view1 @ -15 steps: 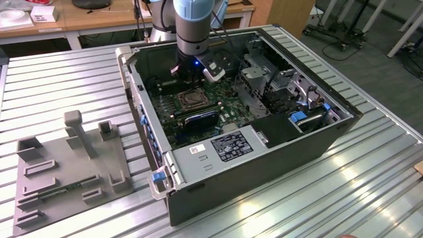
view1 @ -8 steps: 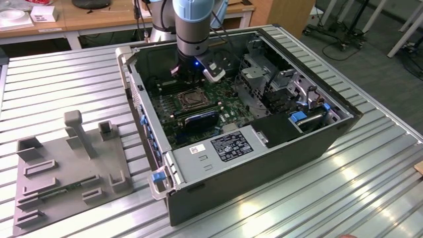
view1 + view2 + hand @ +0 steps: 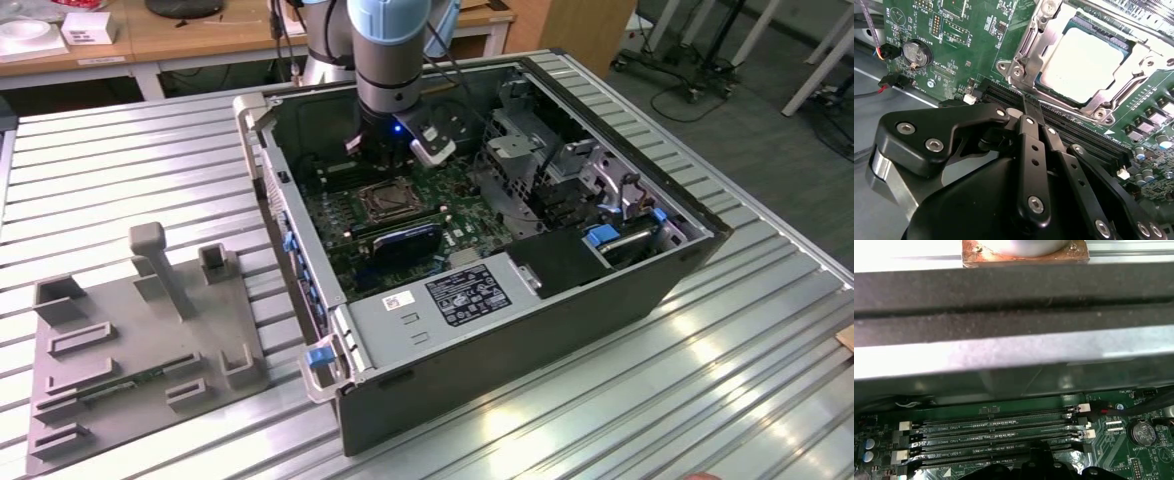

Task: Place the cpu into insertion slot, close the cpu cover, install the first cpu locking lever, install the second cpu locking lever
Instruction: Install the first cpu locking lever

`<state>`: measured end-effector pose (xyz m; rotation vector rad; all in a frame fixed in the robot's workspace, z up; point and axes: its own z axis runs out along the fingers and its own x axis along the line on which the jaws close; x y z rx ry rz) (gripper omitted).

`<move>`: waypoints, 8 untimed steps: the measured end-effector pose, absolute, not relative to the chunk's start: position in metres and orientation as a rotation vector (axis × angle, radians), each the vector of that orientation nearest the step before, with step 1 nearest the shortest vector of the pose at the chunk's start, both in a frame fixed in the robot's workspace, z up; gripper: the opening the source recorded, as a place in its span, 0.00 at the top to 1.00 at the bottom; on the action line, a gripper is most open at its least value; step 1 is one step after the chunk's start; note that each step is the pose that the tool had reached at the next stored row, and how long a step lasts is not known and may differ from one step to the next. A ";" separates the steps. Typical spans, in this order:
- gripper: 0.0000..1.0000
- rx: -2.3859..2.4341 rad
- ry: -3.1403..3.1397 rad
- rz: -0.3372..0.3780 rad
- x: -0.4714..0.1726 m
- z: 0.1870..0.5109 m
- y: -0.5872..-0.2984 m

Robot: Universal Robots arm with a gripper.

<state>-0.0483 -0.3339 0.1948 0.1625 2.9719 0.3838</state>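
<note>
**Gripper poised at the memory slots, just short of the seated CPU**

The cpu (image 3: pixel 1085 61) lay flat in the insertion slot (image 3: pixel 1126 50), its pale square face exposed. The cpu cover (image 3: pixel 1026 42) appeared as a silvery frame around the socket; whether it was fully closed down or its levers latched could not be judged from these views.

Taking the socket as the landmark: in the second wrist view, the gripper (image 3: pixel 1030 107) sat on the far side of the long black memory slots (image 3: pixel 1074 132) from the socket, its tips pointing straight at the socket's nearest edge. The memory slots ran crosswise between tool and socket, parallel to that edge. The socket therefore lay directly ahead of the fingertips, near but apart, with the slots' width between.

The fingers (image 3: pixel 1029 130) were drawn together into a narrow wedge, with no gap visible between them and nothing held. The tips seemed to hover at, or rest on, the nearest memory slot; contact could not be confirmed.

In the exterior view, the arm stood upright inside the open computer case (image 3: pixel 667 270), the gripper (image 3: pixel 380 165) just behind the socket (image 3: pixel 387 203), toward the case's back wall.
</note>
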 end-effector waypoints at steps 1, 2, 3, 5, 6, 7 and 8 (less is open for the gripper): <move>0.89 0.162 2.972 0.381 -0.048 0.195 -0.334; 0.89 0.162 2.972 0.378 -0.048 0.195 -0.334; 0.89 0.162 2.972 0.374 -0.048 0.195 -0.334; 0.89 0.161 2.972 0.372 -0.049 0.195 -0.334; 0.89 0.161 2.972 0.372 -0.049 0.195 -0.334; 0.89 0.162 2.972 0.372 -0.049 0.195 -0.334; 0.89 0.164 2.971 0.372 -0.049 0.195 -0.334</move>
